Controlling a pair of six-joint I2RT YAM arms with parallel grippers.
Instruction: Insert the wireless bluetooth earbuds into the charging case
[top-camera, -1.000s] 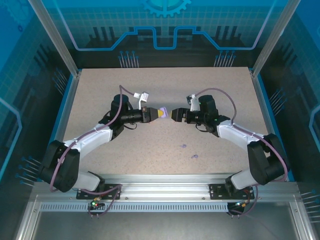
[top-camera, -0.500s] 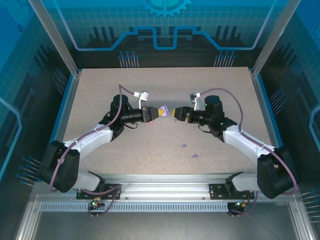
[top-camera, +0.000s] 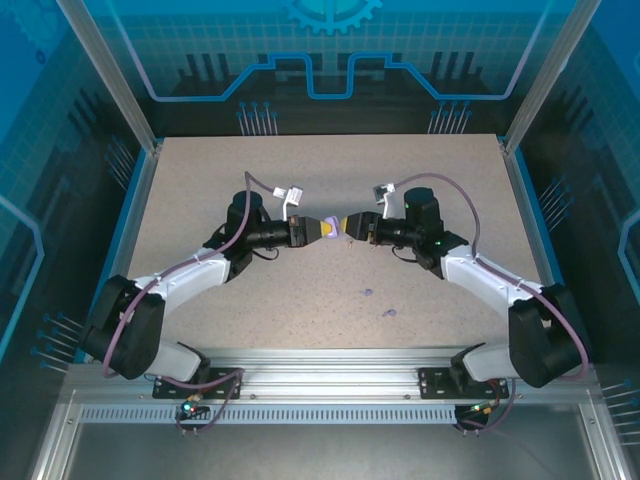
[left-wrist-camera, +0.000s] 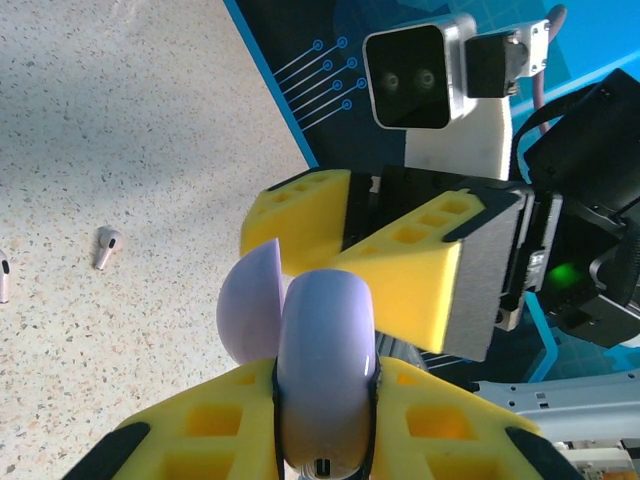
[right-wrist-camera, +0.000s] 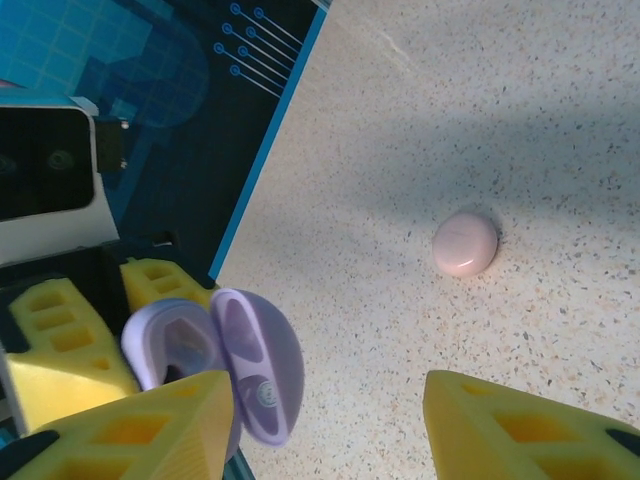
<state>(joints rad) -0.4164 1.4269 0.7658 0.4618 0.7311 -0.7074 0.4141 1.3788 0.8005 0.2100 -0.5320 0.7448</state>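
Left pincer (left-wrist-camera: 325, 425) gripping case (left-wrist-camera: 322, 335), bottom cropped

Speckled beige table (top-camera: 400, 180), lilac case (left-wrist-camera: 322, 360), pink case (right-wrist-camera: 465, 243).

Bright, even overhead light falls on the speckled counter (top-camera: 330, 170), with soft, faint shadows beneath the arms (top-camera: 200, 275). A white highlight streaks the glossy lilac case (left-wrist-camera: 322, 370). Close to the lens, the right tool's (right-wrist-camera: 325, 400) yellow pads (right-wrist-camera: 520, 430) blur slightly.

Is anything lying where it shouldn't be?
Yes: two lilac earbuds lie loose on the table, while the open lilac case sits clamped in the left gripper, with the open right gripper beside it.
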